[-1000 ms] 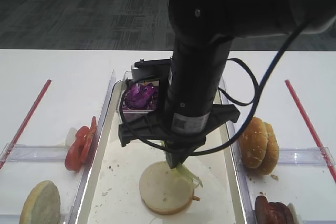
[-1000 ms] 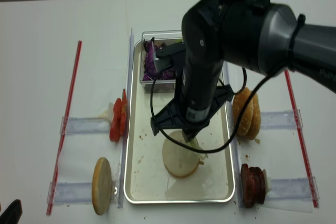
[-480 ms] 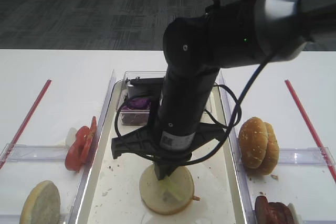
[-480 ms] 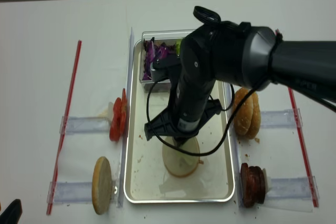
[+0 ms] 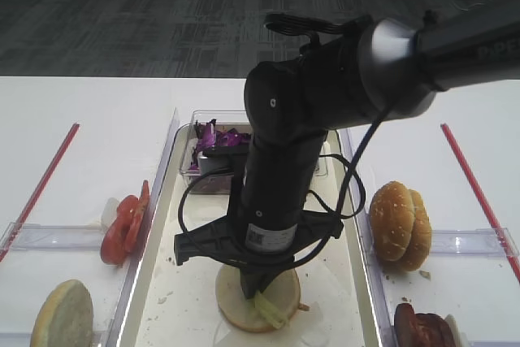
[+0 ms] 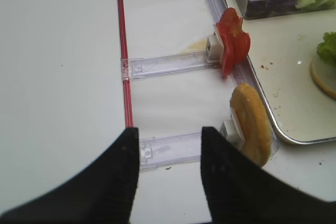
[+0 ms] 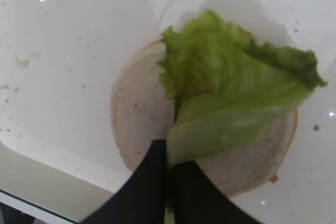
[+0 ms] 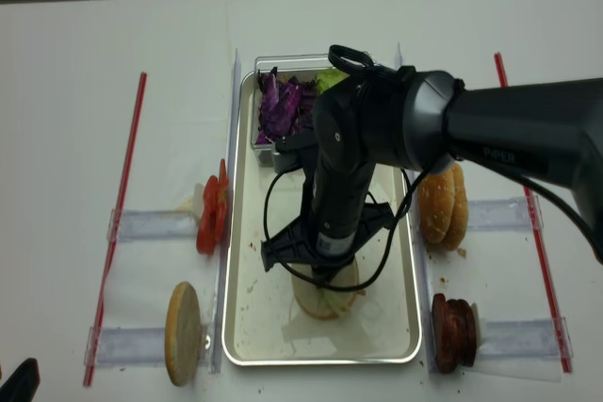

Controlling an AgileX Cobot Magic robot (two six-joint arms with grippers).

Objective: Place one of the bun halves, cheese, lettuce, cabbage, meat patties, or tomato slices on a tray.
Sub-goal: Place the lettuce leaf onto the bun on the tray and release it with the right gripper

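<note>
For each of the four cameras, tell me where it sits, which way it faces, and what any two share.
Exterior high: above the table's near edge, facing across; right arm over tray.
Realsense: overhead, looking down; same arm, tray, bun.
Right wrist: on the right arm, pointing down; right gripper shut on lettuce over the bun.
Left wrist: on the left arm, facing the table left of the tray; left gripper open.
Shared: left wrist and realsense both show the tomato.
</note>
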